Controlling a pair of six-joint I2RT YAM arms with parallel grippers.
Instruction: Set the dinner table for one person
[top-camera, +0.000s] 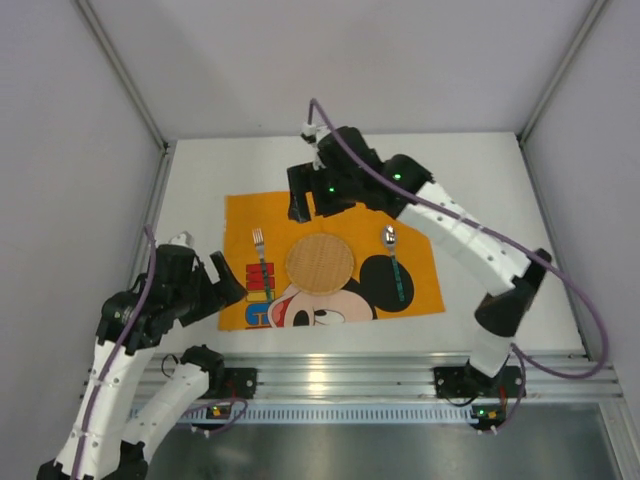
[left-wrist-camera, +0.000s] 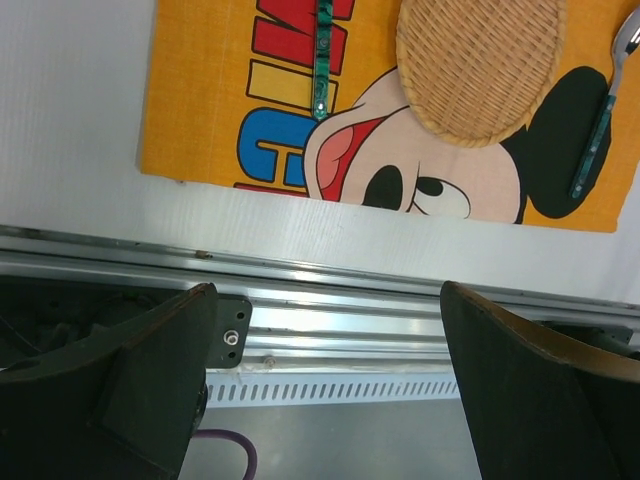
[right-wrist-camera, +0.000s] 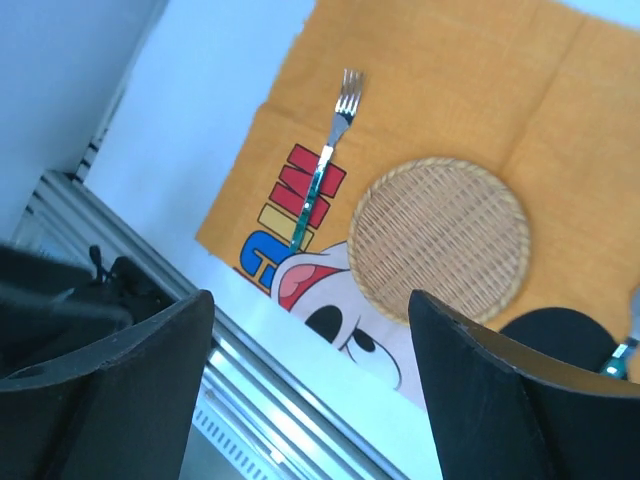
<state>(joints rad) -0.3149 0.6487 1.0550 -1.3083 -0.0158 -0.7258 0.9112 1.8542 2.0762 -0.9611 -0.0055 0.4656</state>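
The dinner table (top-camera: 500, 190), a plain white top, is carrying the whole setting. An orange Mickey Mouse placemat (top-camera: 425, 285) is lying flat across its middle, near the front rail.

The right gripper (top-camera: 312, 200) is moving fast, high over the far edge of the placemat. Its jaws are standing apart with nothing between them, and the right wrist view is showing both fingers clear of every item. The left gripper (top-camera: 222, 283) is hanging just beside the placemat's left edge, likewise spread wide and empty.

A round woven plate (top-camera: 319, 263) is sitting at the centre of the placemat. A fork (top-camera: 261, 262) with a green handle is lying to the plate's left, tines pointing away from the arm bases, not touching it. A spoon (top-camera: 396, 268) with a matching handle is lying to the plate's right, bowl away from the bases, also not touching.

Judgement: the laying-out step is looking complete or nearly so, since plate, fork and spoon are all resting in position. Whether further items are required cannot be told. The next move is probably calling for the right arm to carry on its swing, staying clear, without dragging the placemat or nudging the plate
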